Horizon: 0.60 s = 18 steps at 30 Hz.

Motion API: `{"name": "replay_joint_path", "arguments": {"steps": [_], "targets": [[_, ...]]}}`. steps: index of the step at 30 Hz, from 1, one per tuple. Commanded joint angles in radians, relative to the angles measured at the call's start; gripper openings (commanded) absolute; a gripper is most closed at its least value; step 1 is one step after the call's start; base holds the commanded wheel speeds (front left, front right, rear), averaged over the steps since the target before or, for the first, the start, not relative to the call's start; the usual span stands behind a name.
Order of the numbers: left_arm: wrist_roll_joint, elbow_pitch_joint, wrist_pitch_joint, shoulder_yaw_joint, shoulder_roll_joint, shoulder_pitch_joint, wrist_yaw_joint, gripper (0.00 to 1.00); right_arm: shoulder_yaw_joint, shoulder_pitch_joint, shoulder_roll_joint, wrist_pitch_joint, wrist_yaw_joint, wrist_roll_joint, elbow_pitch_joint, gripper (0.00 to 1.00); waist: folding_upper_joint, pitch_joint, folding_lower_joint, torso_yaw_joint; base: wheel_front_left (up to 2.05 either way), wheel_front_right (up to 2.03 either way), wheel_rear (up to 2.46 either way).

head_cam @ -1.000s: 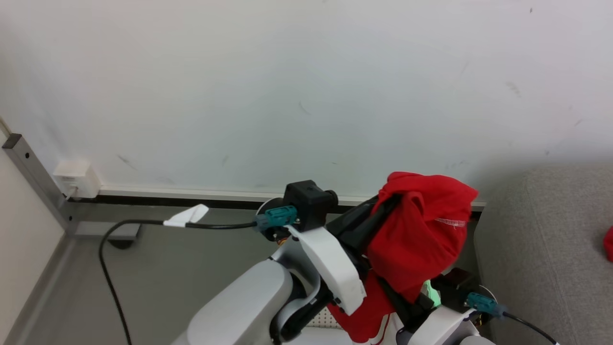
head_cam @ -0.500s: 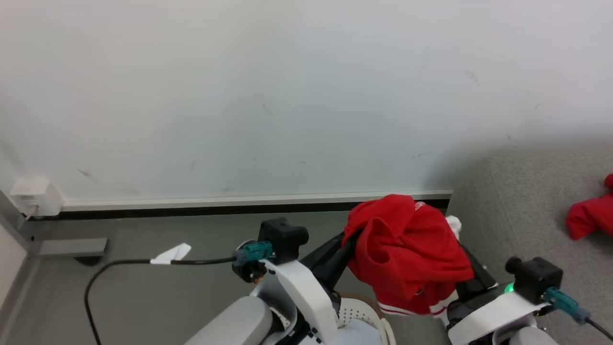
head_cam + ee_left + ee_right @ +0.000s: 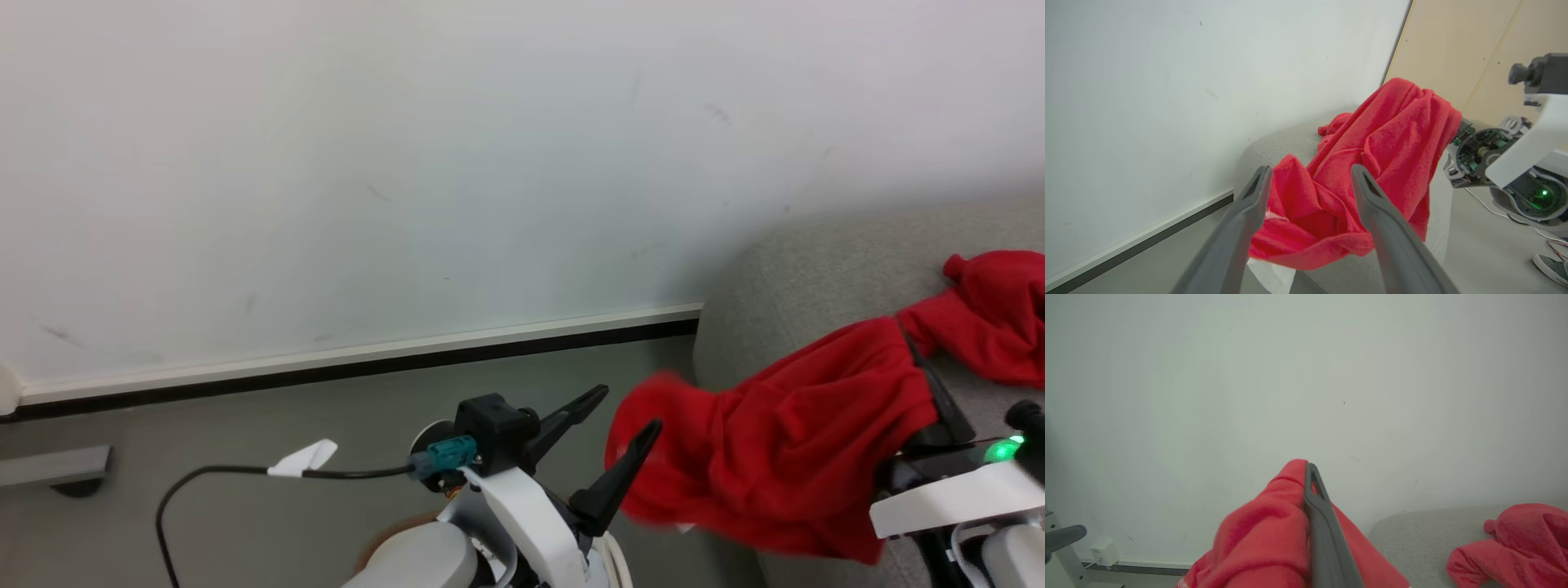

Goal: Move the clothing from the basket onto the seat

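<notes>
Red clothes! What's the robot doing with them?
The robot's right gripper is shut on a red garment, which hangs over the end of the grey seat. The left gripper is open beside that garment, holding nothing. A second red garment already lies on the seat.

ok so the left gripper (image 3: 629, 408) is splayed wide with nothing between its two dark fingers (image 3: 1249, 216). They point up and to the right in the head view, coming off a white forearm (image 3: 531, 523) at bottom centre. Meanwhile the right gripper (image 3: 1308, 470) is clamped tight, pinching a red garment (image 3: 784, 457) that drapes over it, one long finger (image 3: 939, 396) poking out along the cloth. Its white wrist (image 3: 947, 498) sits lower right, green light (image 3: 998, 451) glowing.
</notes>
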Motion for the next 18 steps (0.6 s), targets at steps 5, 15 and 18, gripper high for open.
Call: {"name": "replay_joint_path", "arguments": {"steps": [5, 15, 18], "targets": [[0.033, 0.007, -0.021, -0.008, 0.018, -0.008, 0.007, 1.0, -0.08, 0.01, -0.047, 0.0, -0.002, -0.008, -0.052, 0.0, 0.0, 0.019, -0.0001, -0.109, 0.0, 0.0, 0.0], [0.065, 0.028, -0.04, -0.028, 0.025, -0.031, 0.016, 1.0, -0.158, 0.049, -0.069, 0.0, -0.002, -0.002, -0.133, 0.0, 0.0, 0.059, -0.0001, -0.257, 0.0, 0.0, 0.0], [0.073, 0.041, -0.049, -0.034, 0.026, -0.039, 0.012, 1.0, -0.171, 0.06, -0.066, 0.0, -0.002, -0.002, -0.15, 0.0, 0.0, 0.075, -0.0001, -0.293, 0.0, 0.0, 0.0]]}}
